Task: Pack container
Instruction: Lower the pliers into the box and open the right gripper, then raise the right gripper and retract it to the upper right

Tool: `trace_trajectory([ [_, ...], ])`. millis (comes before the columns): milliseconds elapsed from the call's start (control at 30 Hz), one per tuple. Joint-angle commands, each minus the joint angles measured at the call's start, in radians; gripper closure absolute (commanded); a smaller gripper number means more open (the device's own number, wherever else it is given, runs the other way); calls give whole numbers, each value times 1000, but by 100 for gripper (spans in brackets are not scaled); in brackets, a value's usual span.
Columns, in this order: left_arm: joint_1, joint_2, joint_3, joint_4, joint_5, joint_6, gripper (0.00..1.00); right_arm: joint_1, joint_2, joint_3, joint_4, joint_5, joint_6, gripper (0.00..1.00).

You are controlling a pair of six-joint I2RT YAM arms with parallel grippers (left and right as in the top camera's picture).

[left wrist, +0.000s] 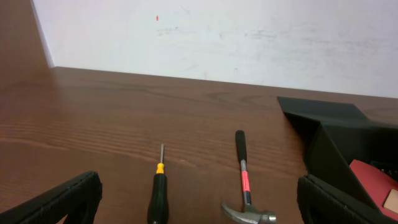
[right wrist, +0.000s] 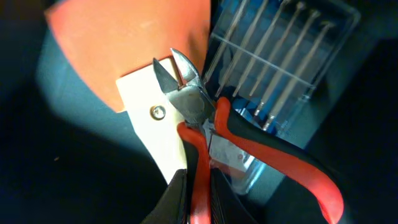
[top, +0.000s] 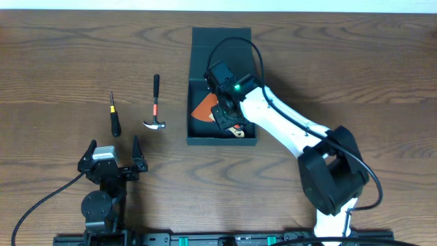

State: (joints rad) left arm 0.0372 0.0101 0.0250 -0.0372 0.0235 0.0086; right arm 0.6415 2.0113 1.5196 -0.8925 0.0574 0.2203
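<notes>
The dark teal container [top: 222,141] stands open mid-table, its flap lid [top: 220,37] folded back; its side also shows in the left wrist view [left wrist: 336,149]. My right gripper [top: 229,113] is down inside it. In the right wrist view the gripper [right wrist: 199,199] is shut on one red handle of the side cutters [right wrist: 193,102]. The cutters lie over an orange scraper with a cream handle [right wrist: 124,37] and a blue case of silver bits [right wrist: 280,43]. My left gripper [top: 113,156] is open and empty near the front left, also seen in the left wrist view [left wrist: 199,205].
A black-handled screwdriver [top: 115,119] and a claw hammer with a red band [top: 156,109] lie on the table left of the container, just beyond my left gripper. Both show in the left wrist view, the screwdriver [left wrist: 157,196] left of the hammer [left wrist: 244,186].
</notes>
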Motion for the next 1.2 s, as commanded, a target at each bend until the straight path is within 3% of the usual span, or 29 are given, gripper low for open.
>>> trace_trajectory([
  [0,-3,-6,-21,-33,-8,17,2,5,32,24,12,10,11,96],
  [167,-3,-6,-21,-33,-8,17,1,5,49,24,24,10,7,88],
  [267,-3,-6,-21,-33,-8,17,2,5,49,24,28,10,-11,63],
  [400,-3,-6,-21,-33,-8,17,1,5,49,24,27,10,-27,51],
  [667,-3,-6,-21,-33,-8,17,1,2,48,79,-6,5,-35,49],
  [967,-3,-6,-21,-33,-8,17,1,-29,48,435,-220,43,-30,44],
  [1167,-3,-6,-21,-33,-8,17,1,-187,48,695,-404,47,27,24],
])
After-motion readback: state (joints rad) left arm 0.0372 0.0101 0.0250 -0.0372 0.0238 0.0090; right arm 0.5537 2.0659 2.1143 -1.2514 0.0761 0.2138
